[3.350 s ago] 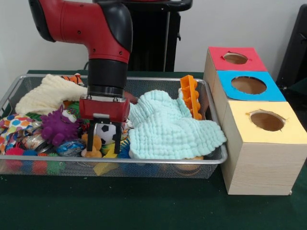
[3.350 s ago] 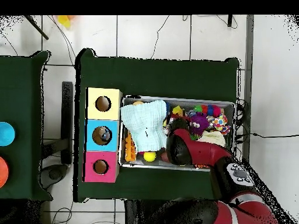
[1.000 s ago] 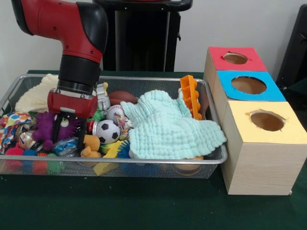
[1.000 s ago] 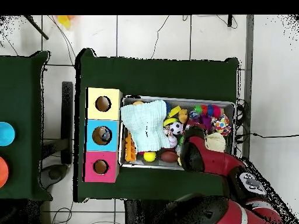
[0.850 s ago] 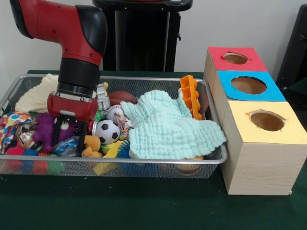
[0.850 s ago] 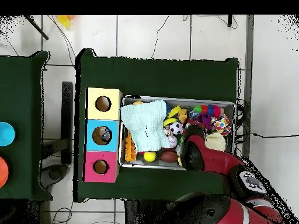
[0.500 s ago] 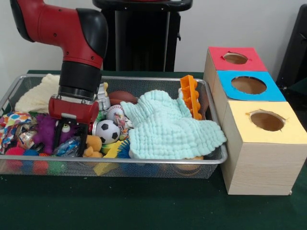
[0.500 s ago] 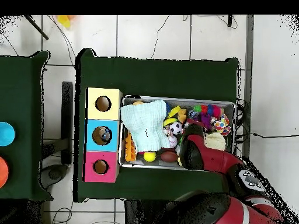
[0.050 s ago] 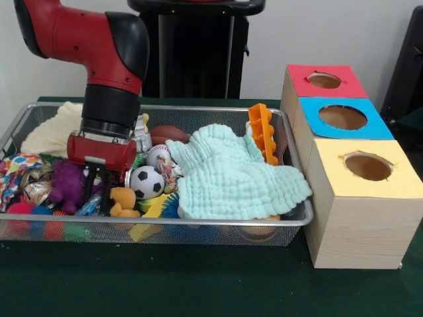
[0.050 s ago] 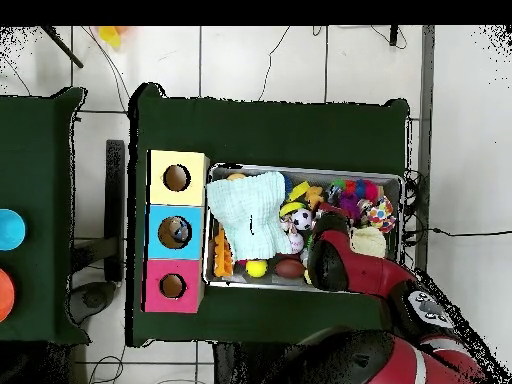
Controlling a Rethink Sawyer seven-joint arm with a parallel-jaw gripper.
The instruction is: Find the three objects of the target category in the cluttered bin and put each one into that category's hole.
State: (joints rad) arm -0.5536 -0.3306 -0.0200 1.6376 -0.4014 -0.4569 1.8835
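A dark green table (image 9: 198, 284) holds a wire bin (image 9: 198, 228) full of toys, and next to it sit three boxes with round holes: a red box (image 9: 325, 80), a blue box (image 9: 342, 117) and a yellow box (image 9: 367, 166). The red arm (image 9: 99, 39) comes down into one end of the bin, the end far from the boxes. Its gripper (image 9: 98, 191) is low in the toys, and the fingers look close together around something small and shiny, but I cannot tell for sure if they are pinching it. A purple fuzzy toy (image 9: 66, 185) sits just beside the fingers on one side, and a small orange bear (image 9: 122, 201) sits just beside them on the other. A soccer ball (image 9: 147, 181) is a little past the bear, toward the boxes, with a baseball (image 9: 158, 156) and a brown football (image 9: 168, 134) behind it. (Those three balls could be the matching set, but that is only a guess.) A big mint cloth (image 9: 238, 178) covers the bin's other half, and an orange toy (image 9: 263, 132) leans at its edge. If the balls are wanted, the soccer ball is the nearest, off to the side of the fingers toward the boxes.
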